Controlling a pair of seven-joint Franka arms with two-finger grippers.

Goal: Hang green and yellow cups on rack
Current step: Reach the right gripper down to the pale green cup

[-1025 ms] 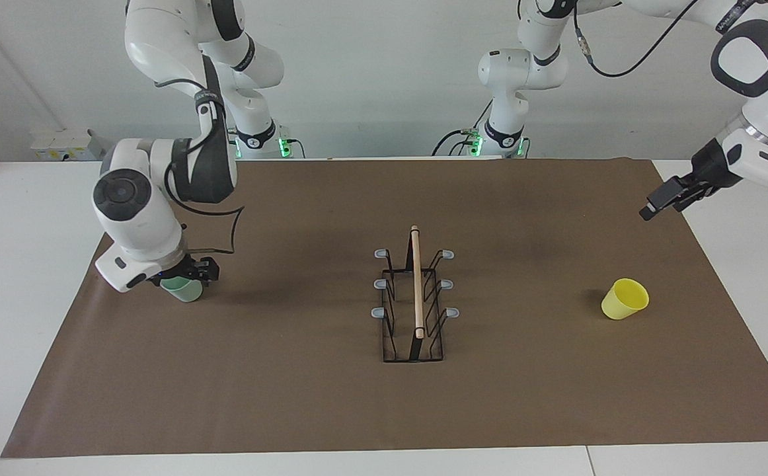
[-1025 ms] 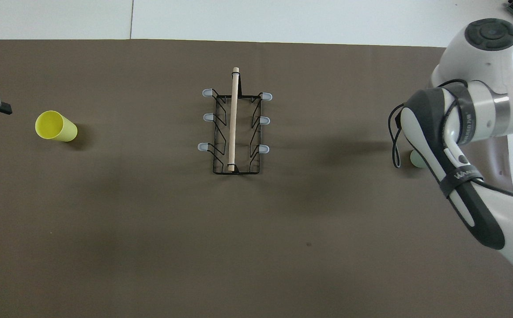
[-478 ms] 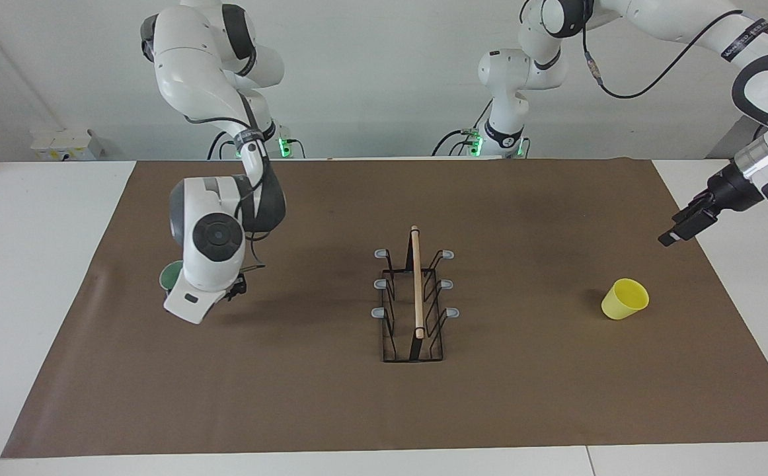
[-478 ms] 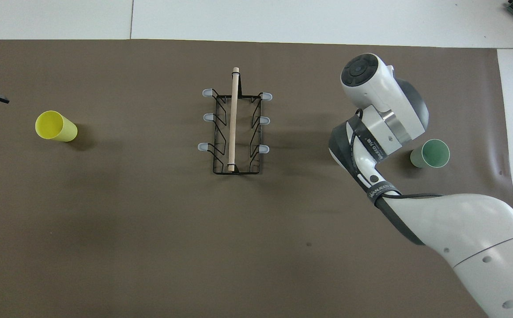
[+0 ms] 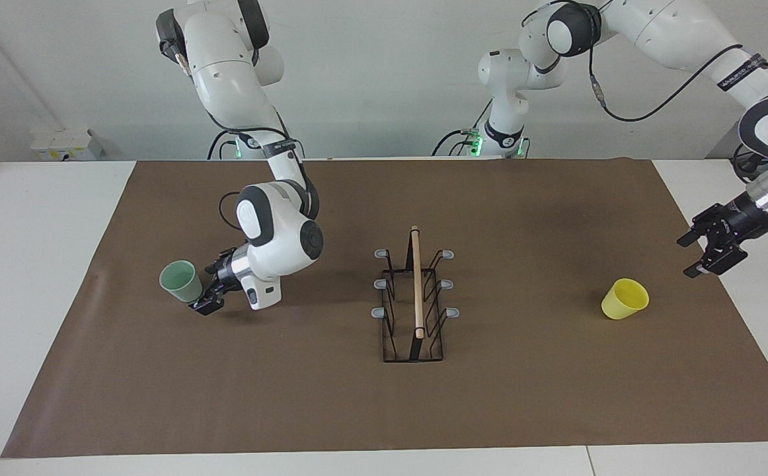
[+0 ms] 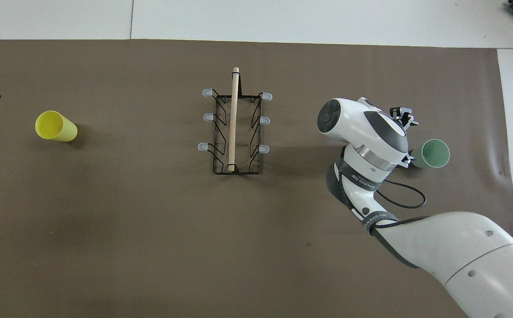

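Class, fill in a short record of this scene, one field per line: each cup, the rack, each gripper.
green cup: upright on the mat, toward the right arm's end, off the rack
yellow cup: on the mat, toward the left arm's end, off the rack
rack: mid-table, all prongs bare
right gripper: open, low beside the green cup
left gripper: open, raised near the mat's edge, holding nothing
cups hung: none
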